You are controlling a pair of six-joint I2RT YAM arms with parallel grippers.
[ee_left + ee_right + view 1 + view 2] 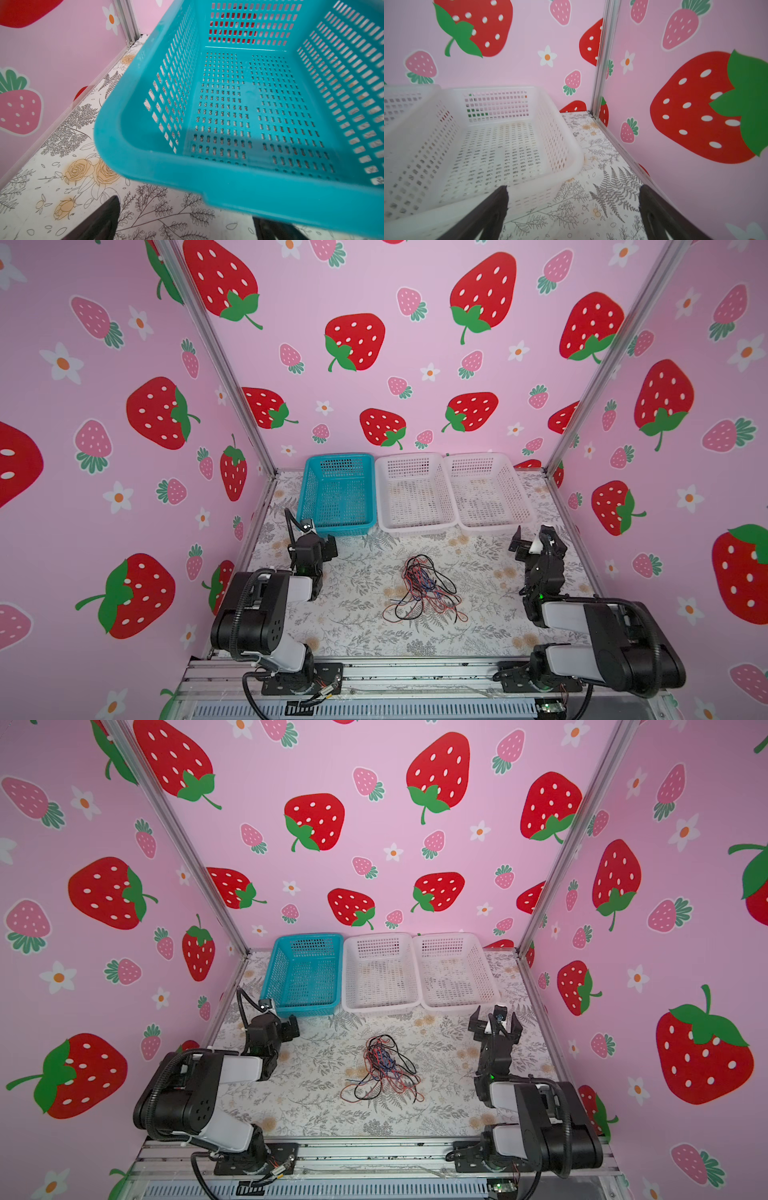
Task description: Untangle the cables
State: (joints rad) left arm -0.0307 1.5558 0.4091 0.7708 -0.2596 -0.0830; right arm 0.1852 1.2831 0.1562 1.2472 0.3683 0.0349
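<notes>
- We're inside a pink booth, with strawberry-and-daisy walls [374,281] on three sides. A floral-print table [353,626] fills the lower middle of both top views.
- The cables [424,591] lie in one red, black and blue tangle on that table, at lower centre of the frame. A few loose loops spill toward the bottom edge.
- The left gripper [319,540] hangs left of centre, its fingers spread wide and clamped on nothing. The tangle is well apart from it, off to its lower right.
- The right gripper [495,1021] sits at the right of the frame, also with fingers wide apart and gripping nothing. The tangle lies well away to its lower left.
- Only bare floral print lies between each gripper and the tangle.
- Along the back wall, above centre, three mesh baskets stand in a row, side by side. They are the blue basket [307,497], the middle white basket [382,497] and the right white basket [519,497].
- The left wrist view looks straight into the blue basket; the right wrist view takes in the right white basket and the booth corner. Neither shows the tangle.
</notes>
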